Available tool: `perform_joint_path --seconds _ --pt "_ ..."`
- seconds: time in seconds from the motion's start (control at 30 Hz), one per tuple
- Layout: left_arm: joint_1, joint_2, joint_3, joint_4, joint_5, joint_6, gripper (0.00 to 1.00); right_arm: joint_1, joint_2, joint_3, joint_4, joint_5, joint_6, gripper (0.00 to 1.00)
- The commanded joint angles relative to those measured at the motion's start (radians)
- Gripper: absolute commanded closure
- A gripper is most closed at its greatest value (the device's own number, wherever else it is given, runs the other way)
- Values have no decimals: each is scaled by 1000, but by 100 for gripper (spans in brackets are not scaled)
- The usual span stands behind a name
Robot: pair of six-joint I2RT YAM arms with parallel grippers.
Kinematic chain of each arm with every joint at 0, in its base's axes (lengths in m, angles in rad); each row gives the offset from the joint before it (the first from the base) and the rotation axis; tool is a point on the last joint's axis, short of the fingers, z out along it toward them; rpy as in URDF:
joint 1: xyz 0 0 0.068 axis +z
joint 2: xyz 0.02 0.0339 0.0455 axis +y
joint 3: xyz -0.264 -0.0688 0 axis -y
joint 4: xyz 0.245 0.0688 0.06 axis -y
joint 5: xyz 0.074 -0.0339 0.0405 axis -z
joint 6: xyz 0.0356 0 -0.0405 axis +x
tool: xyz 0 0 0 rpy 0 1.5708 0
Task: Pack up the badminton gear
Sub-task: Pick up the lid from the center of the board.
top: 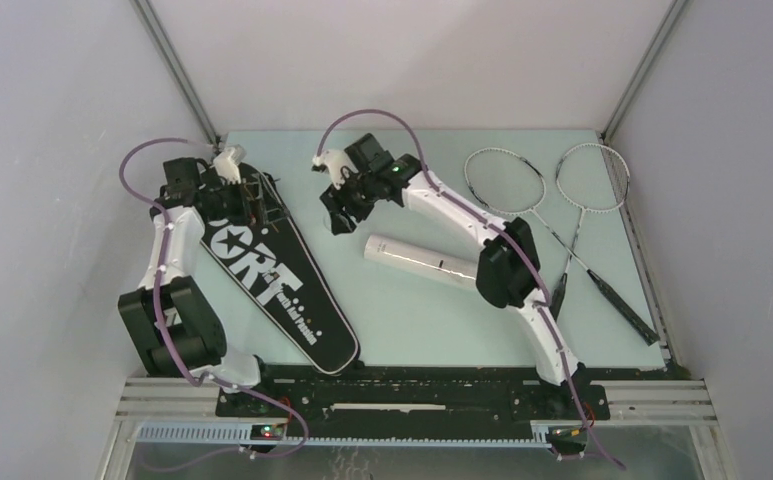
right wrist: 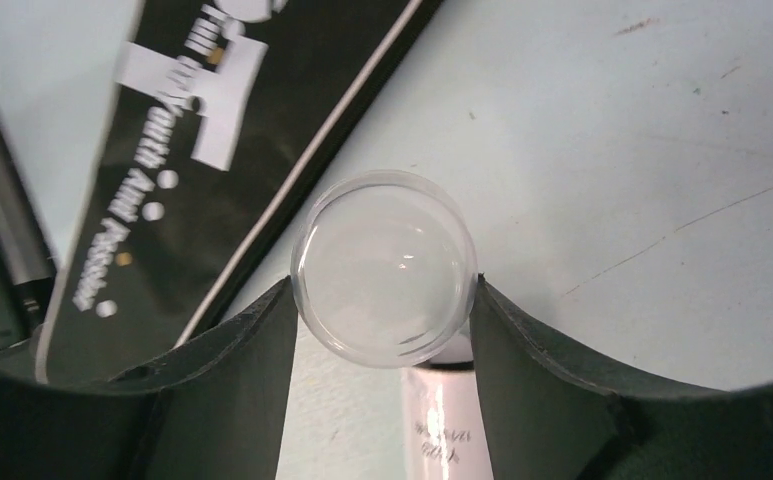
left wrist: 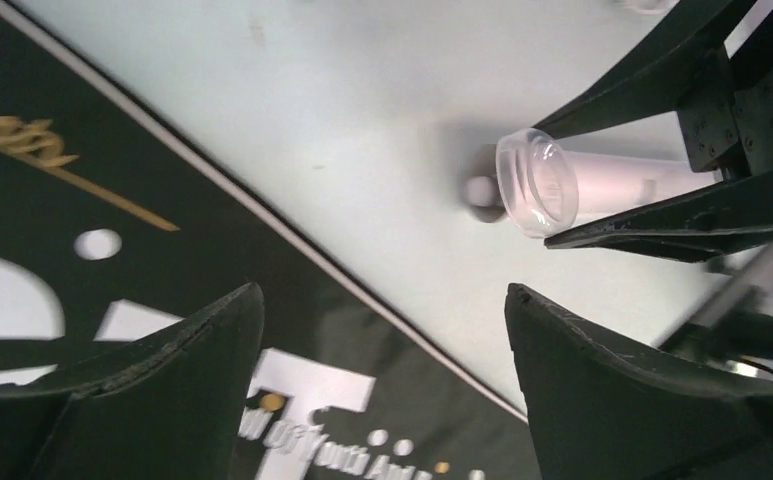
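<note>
The long white tube (top: 422,262) lies on the table's middle. Its clear round cap (right wrist: 384,265) is in the air beyond the tube's left end, and my right gripper (right wrist: 384,290) is shut on it, a finger touching each side. The cap is not seated on the tube (right wrist: 442,420). The left wrist view shows the same cap (left wrist: 537,182) between those fingers. The black "SPORT" bag (top: 272,280) lies flat on the left. My left gripper (left wrist: 382,295) hangs open over the bag's right edge (left wrist: 62,300), holding nothing. Two racquets (top: 504,180) (top: 592,178) lie crossed at the right.
A small white round thing (left wrist: 480,190) sits in the tube's open end. The racquets' black handles (top: 627,310) reach toward the table's right front corner. Grey walls close in the table on three sides.
</note>
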Motion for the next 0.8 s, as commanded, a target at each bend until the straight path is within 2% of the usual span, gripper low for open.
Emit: perform_joint_path --seconds 0.0,0.23,0.57,0.77 --pt "5 39 10 31 322 -144 8 -29 -142 -31 23 -165 69 36" --pt "-56 36 -33 297 487 -489 14 -64 -241 -76 36 -303 111 38" --pt "-161 13 -112 799 526 -1037 25 -117 -308 -131 80 -444 162 40" --pt "-240 51 -149 1330 507 -1548 28 -145 -350 -187 120 -464 187 40"
